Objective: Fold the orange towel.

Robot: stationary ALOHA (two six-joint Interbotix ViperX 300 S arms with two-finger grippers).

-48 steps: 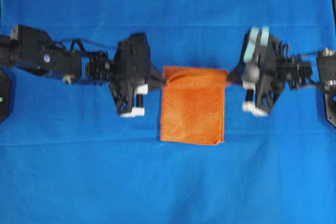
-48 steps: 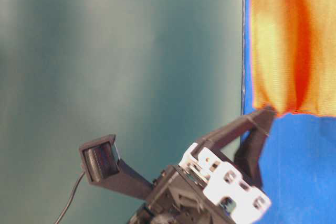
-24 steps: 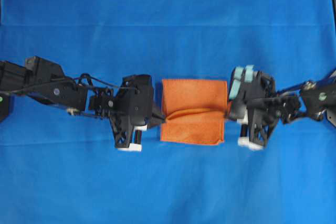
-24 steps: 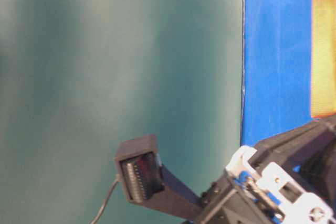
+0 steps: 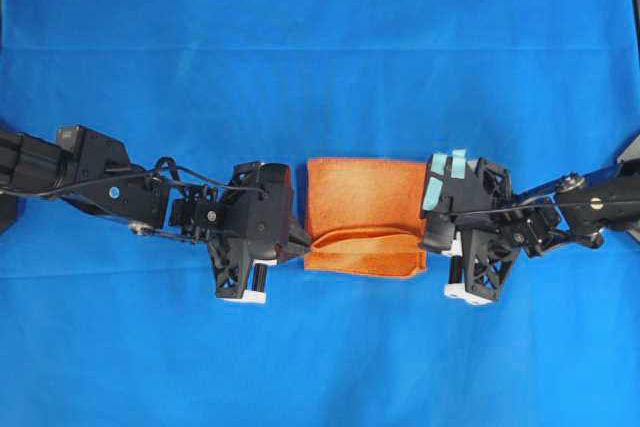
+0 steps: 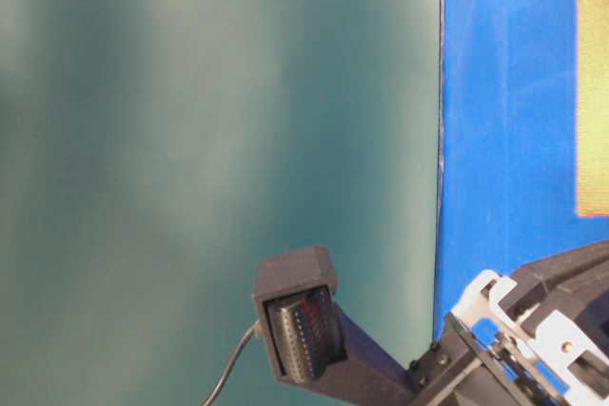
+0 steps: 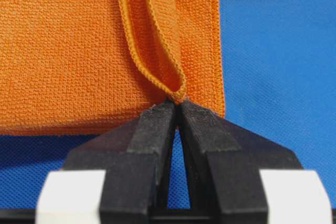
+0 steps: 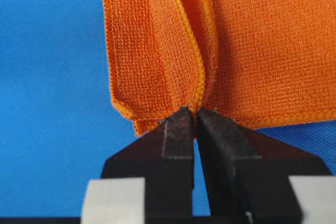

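Left gripper (image 7: 177,109) and right gripper (image 8: 192,115) each pinch a hem corner of the orange towel (image 5: 362,197), folded on the blue bench (image 5: 320,47).

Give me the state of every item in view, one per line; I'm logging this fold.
orange towel: partly folded, carried edge short of near hem.
left gripper: shut on towel's hem.
right gripper: shut on towel's hem.
blue table cover: flat, smooth.

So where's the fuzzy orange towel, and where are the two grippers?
Fuzzy orange towel (image 5: 362,197): overhead view, flat upper part.
Left gripper (image 7: 177,109): left wrist view, fingertips pinching the hem.
Right gripper (image 8: 192,114): right wrist view, fingertips pinching the hem.
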